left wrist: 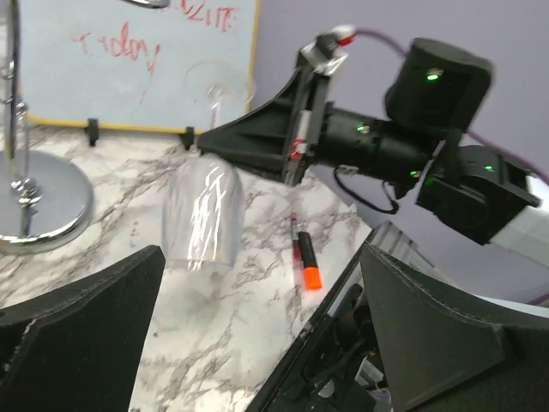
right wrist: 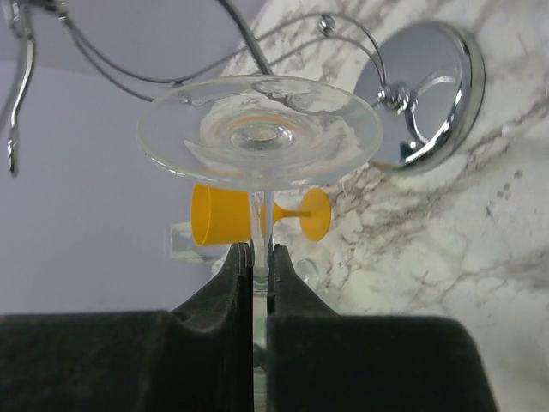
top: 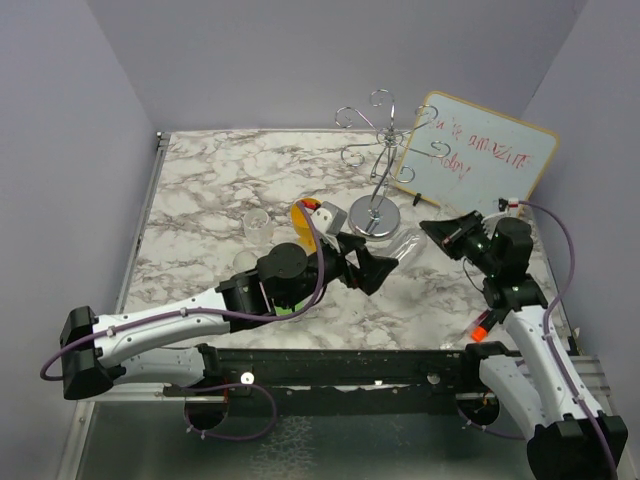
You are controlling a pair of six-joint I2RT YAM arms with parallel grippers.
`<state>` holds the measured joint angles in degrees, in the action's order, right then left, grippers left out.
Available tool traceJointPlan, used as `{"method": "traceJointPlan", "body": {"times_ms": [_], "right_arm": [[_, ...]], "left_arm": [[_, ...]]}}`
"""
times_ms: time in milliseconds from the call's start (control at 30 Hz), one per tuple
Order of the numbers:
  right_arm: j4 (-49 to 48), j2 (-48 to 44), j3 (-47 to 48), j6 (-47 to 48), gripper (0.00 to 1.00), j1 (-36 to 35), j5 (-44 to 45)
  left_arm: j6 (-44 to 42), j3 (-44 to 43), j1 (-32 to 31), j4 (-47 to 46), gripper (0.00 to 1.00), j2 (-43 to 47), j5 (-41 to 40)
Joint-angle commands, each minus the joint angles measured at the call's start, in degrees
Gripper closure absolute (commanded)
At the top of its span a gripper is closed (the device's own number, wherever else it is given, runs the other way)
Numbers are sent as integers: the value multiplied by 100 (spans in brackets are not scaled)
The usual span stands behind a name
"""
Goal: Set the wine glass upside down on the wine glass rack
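Note:
A clear wine glass [left wrist: 202,215] hangs upside down, foot up, just above the marble table. My right gripper [right wrist: 260,257] is shut on its thin stem, right under the round foot [right wrist: 260,129]. In the top view the bowl [top: 405,248] sits between my two grippers, in front of the rack's base. The chrome wine glass rack [top: 377,150] stands at the back centre, with its domed base [right wrist: 425,94] and curled arms empty. My left gripper [top: 365,265] is open and empty, a short way left of the bowl, with its fingers [left wrist: 77,343] spread wide.
A white board [top: 485,155] with red writing leans behind the rack. A yellow plastic wine glass [top: 305,215] stands left of the rack base, and a small clear glass [top: 258,222] stands further left. An orange-capped marker [left wrist: 305,262] lies near the table's front right edge.

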<state>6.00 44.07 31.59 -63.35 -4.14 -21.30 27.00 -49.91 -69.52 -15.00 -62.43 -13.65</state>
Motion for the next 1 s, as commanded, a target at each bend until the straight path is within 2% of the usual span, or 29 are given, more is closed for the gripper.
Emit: {"method": "traceJointPlan", "body": {"times_ms": [0,300,600,700,967], "right_arm": [[-876,-412,202,1970,99,-17,184],[-2052,-1093,22,3794,99,-16,-123],[-2647,-421,284,5075,99,-16,-512],[-2792,-123,375,5264,99,-16,-850],[-4216,538,256,5070,99,-18,-1437]], "left_arm": [[87,-541,-30,1868,2,87,-657],[-439,-896,-22,2220,1,369,-755],[-1064,-1320,-27,2250,1,393,-1543],[-1215,-1332,-28,2029,1,342,-1758],[-1842,-1175,-27,1176,1,263,-2417]]}}
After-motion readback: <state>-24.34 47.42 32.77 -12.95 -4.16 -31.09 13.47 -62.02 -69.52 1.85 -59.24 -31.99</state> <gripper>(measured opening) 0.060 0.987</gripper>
